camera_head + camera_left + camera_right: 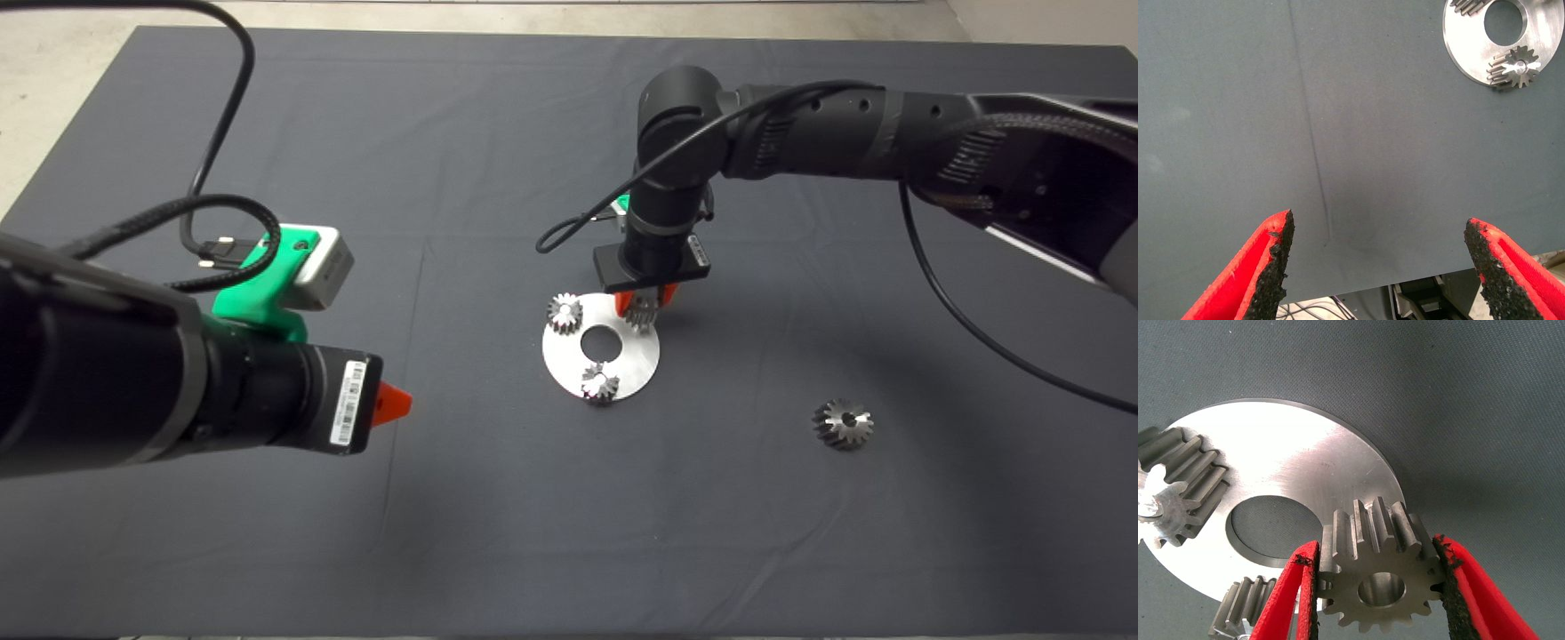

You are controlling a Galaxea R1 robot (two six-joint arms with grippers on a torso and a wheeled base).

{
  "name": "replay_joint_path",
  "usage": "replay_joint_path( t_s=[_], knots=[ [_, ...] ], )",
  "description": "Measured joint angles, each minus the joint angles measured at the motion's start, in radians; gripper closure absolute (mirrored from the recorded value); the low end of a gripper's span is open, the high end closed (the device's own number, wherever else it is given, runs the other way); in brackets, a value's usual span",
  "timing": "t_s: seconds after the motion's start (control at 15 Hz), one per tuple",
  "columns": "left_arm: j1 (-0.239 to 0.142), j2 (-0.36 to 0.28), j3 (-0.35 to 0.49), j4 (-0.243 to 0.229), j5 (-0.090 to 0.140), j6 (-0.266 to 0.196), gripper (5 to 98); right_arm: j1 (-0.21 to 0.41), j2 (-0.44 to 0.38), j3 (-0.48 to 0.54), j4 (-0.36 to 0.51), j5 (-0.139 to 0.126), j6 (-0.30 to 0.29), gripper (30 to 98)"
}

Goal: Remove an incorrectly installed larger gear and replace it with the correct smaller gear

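Right claw (pixel 1378 587) pinches the smaller gear (pixel 1375 577) over the steel disc (pixel 1305 467); left claw (pixel 1375 267) hangs spread, idle

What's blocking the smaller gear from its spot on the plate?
Nothing visible. The right gripper holds the smaller gear at the round plate's edge; the other two small gears sit elsewhere on the plate. The larger gear lies off on the mat.
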Motion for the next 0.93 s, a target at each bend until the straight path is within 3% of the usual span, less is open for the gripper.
replay_joint_path(
  t_s=[0.47,0.93],
  knots=[
    [0.016,0.0,0.0,0.003,0.0,0.001,39.3,-0.001,-0.002,0.027,-0.012,-0.004,0.004,92.8],
    [0.016,0.002,0.0,0.003,0.0,0.0,39.3,-0.007,-0.052,0.112,-0.043,0.033,0.031,92.8]
  ],
)
